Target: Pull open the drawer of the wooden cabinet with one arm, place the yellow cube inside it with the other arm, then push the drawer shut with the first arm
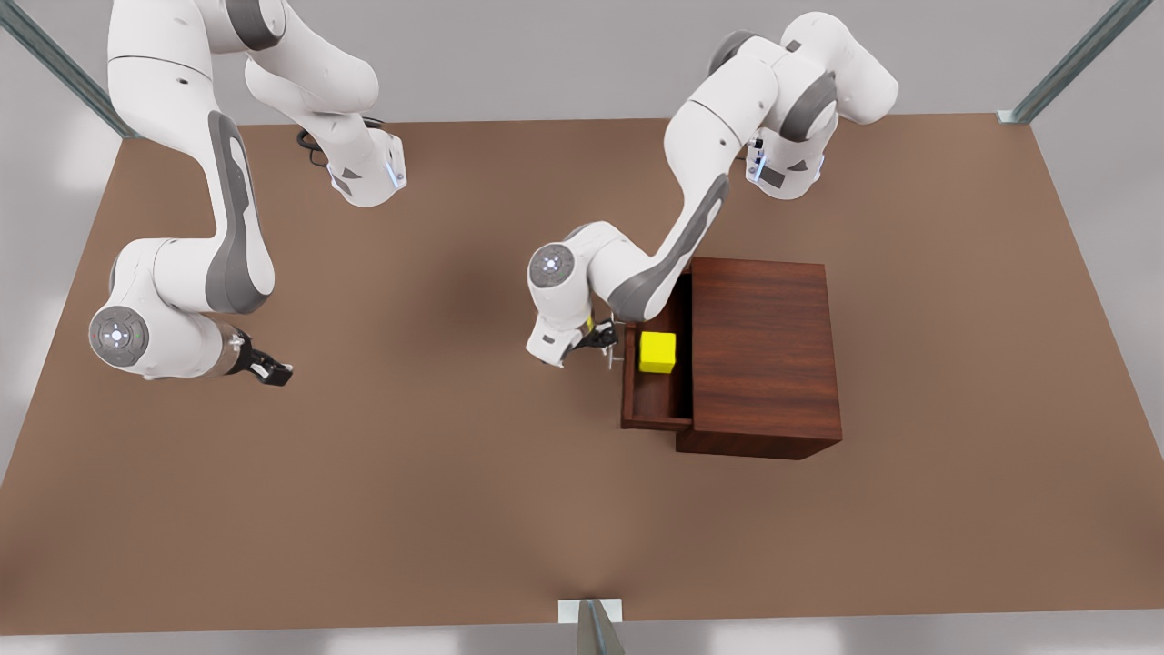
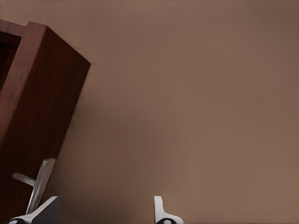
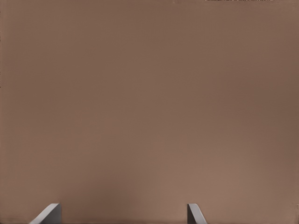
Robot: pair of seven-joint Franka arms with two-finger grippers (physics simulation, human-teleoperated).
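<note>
**Drawer pulled out with the cube inside, one tool at the handle**

No brand, label or writing can be read anywhere.

Nearest the front camera lies the brown counter [image 1: 436, 509], bare on this side. Farther in, on the front view's right, stands the wooden cabinet [image 1: 764, 350]. Its drawer [image 1: 653, 400] is pulled out toward the front view's left, and the yellow cube [image 1: 657, 352] sits inside it, near the middle of the tray, apart from both tools.

The left tool [image 1: 607, 346] is just beside the drawer's front, at the silver handle [image 1: 615, 350]. In the left wrist view its fingers [image 2: 161, 210] are spread, with the handle [image 2: 35, 184] beside one fingertip and the drawer's front panel [image 2: 37, 121] right behind; whether finger and bar touch cannot be told.

At about the same depth, on the front view's left, the right tool [image 1: 273, 369] hangs over bare counter, well apart from the cabinet. That arm waits. The right wrist view shows its fingers [image 3: 196, 213] spread wide, pinching nothing.
</note>
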